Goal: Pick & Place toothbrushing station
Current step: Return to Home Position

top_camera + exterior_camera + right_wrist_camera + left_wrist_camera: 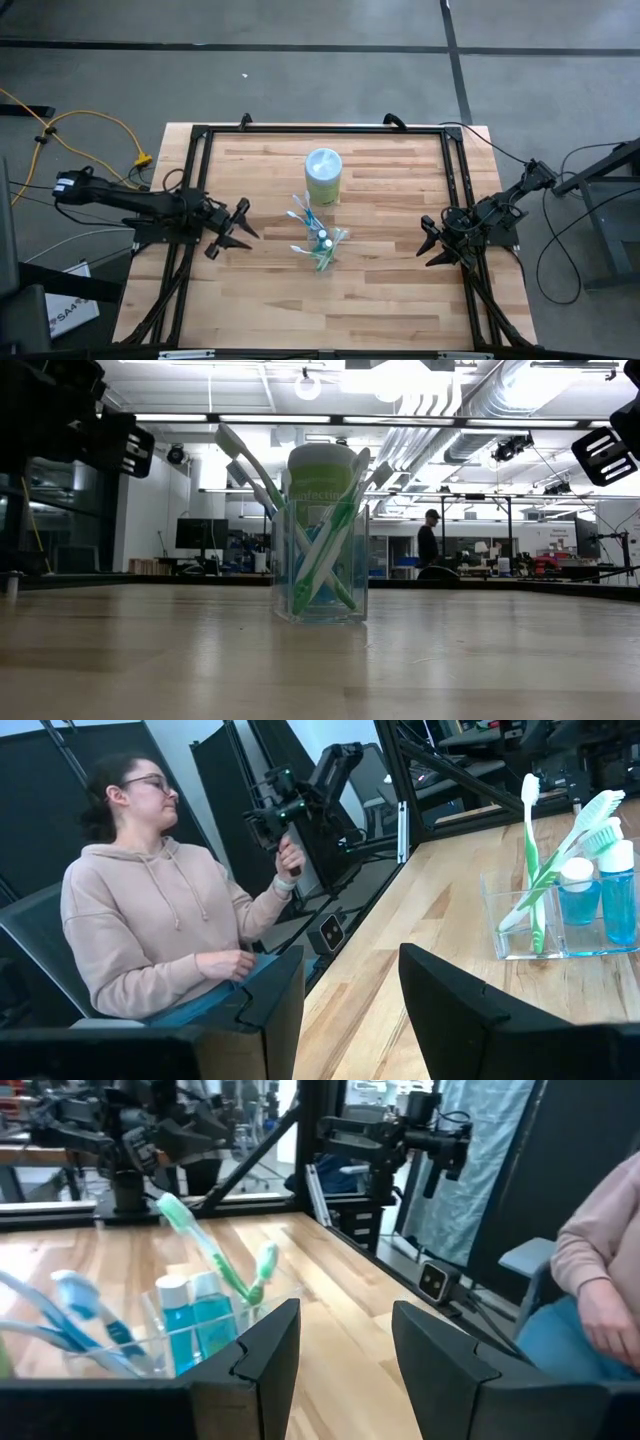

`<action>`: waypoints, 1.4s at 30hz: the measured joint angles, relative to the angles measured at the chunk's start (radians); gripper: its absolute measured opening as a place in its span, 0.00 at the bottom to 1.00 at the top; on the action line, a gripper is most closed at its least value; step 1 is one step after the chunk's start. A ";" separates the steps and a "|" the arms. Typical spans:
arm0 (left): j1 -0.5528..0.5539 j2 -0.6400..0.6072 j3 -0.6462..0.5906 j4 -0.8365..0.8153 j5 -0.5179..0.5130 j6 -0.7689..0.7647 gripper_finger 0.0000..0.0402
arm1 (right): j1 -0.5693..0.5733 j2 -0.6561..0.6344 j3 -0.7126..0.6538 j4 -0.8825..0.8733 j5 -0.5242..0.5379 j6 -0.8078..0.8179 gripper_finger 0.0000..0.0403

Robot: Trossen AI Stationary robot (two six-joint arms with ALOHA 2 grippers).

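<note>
Both arms flank the tumbler (322,248): left gripper (243,222) slightly nearer it, right gripper (428,243) farther, each partly open, holding nothing. Brushes (530,860) and tubes (619,895) stand inside the tumbler, handles leaning off upright. I judge my next move is away from it, nothing left to fetch.

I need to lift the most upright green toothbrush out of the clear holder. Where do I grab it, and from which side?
I'd grip the green toothbrush on its bare neck, above the clear holder rim, coming down from above. Its lower handle sits behind the walls, crowded by tubes and other brushes.
</note>
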State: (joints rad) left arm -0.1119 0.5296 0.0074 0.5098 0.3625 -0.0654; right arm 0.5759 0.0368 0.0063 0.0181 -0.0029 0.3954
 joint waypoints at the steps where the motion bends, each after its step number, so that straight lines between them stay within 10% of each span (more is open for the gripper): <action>1: 0.004 -0.027 0.000 -0.026 0.000 0.002 0.39 | 0.000 0.000 0.000 0.000 0.000 0.000 0.39; 14: -0.036 -0.301 0.000 -0.318 -0.196 -0.006 0.39 | 0.000 0.000 0.000 0.000 0.000 0.000 0.39; 42: -0.192 -0.484 0.000 -0.496 -0.439 0.114 0.39 | 0.000 0.000 0.000 0.000 0.000 0.000 0.39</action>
State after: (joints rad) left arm -0.3042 0.0456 0.0074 0.0139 -0.0762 0.0483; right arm 0.5759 0.0364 0.0063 0.0181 -0.0032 0.3954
